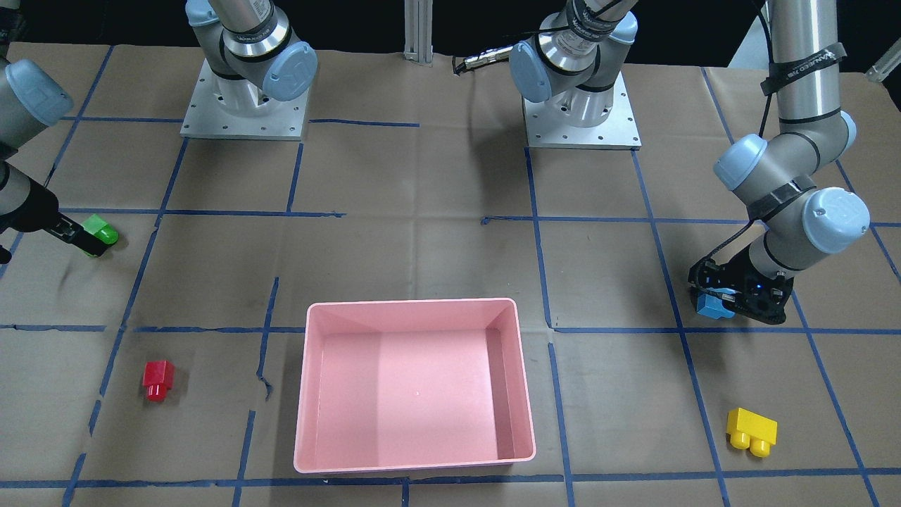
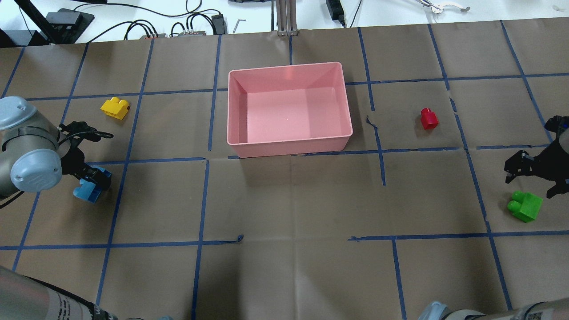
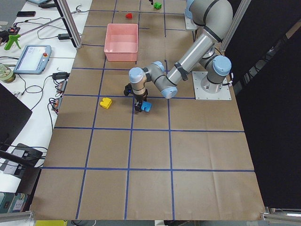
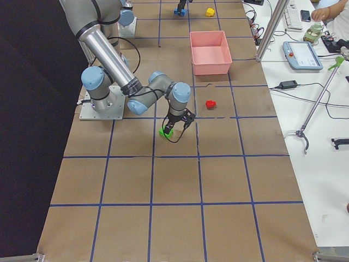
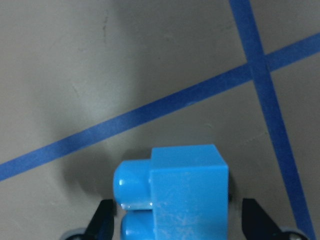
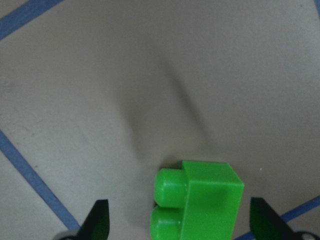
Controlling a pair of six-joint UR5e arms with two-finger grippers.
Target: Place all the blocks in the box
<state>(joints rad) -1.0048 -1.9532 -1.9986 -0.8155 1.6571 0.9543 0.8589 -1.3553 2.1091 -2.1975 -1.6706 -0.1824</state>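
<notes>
Empty box [image 2: 289, 149]; red [image 2: 429, 119], yellow [image 2: 115, 108] loose on worktop [image 2: 289, 200]; left hand [image 5: 177, 217] spread around blue [image 2: 87, 192], right hand [image 6: 177, 220] spread over green [image 2: 526, 206].

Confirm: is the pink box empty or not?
Empty. The box floor is bare; the blue block, yellow block, red block and green block all sit outside it.

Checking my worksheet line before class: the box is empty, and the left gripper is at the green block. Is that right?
Not quite. The box is empty, but the left gripper is at the blue block, as the overhead view shows. The green block is by the right gripper.
</notes>
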